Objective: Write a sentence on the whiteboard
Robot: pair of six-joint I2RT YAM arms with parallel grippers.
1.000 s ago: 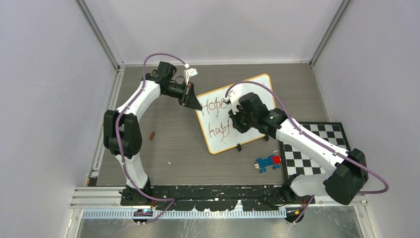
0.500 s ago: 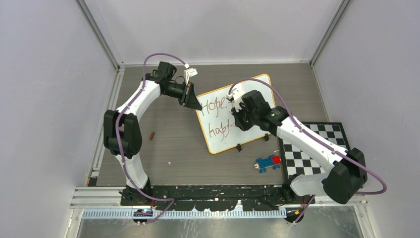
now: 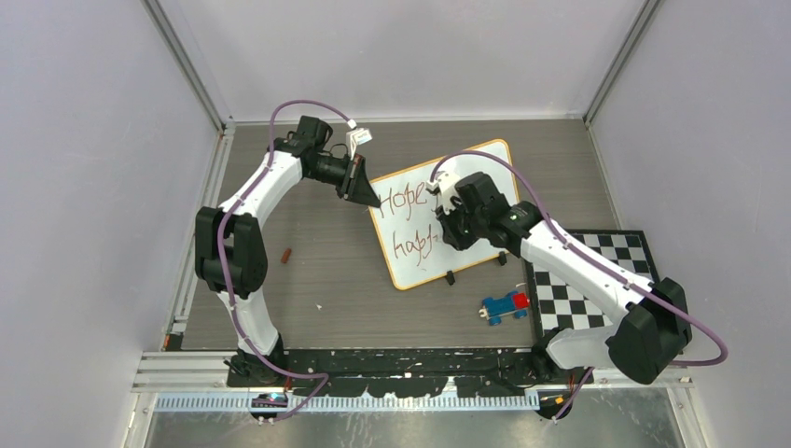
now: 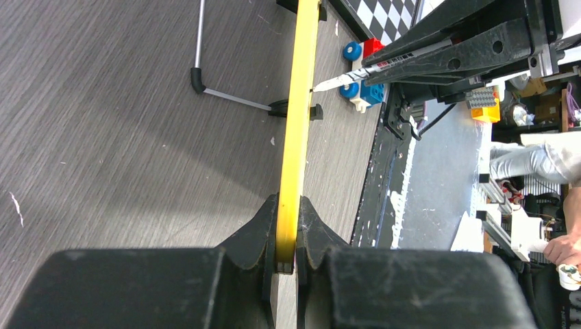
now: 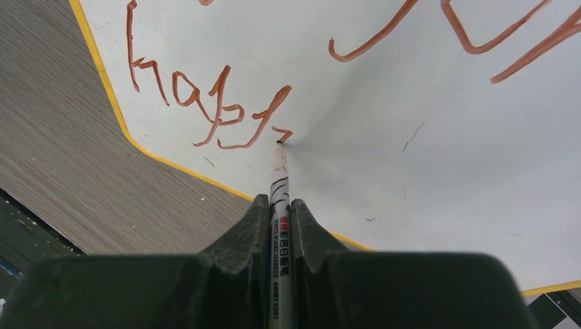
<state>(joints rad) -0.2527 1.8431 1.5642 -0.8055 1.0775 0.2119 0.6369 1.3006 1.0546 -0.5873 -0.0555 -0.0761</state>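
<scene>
The whiteboard (image 3: 480, 168) stands tilted on the table, its yellow rim (image 4: 296, 123) seen edge-on in the left wrist view. My left gripper (image 3: 369, 197) (image 4: 288, 233) is shut on the rim at the board's upper left corner. The sentence shows as reddish-brown "Hope" (image 3: 403, 198) above "hap" (image 3: 411, 245) (image 5: 185, 96), followed by a further partial stroke. My right gripper (image 3: 448, 230) (image 5: 279, 205) is shut on a white marker (image 5: 279, 181) (image 4: 356, 68). The marker's tip touches the board at the end of the lower line.
A blue and red toy train (image 3: 505, 305) (image 4: 363, 55) lies in front of the board, beside a black-and-white checkered mat (image 3: 602, 271). A small reddish-brown piece (image 3: 287, 254) lies on the table at left. Two black clips (image 3: 450, 277) sit at the board's near edge.
My right gripper shifted slightly to the right along the lower line with the marker, adding a stroke after "hap". The left arm and the board have stayed still.
</scene>
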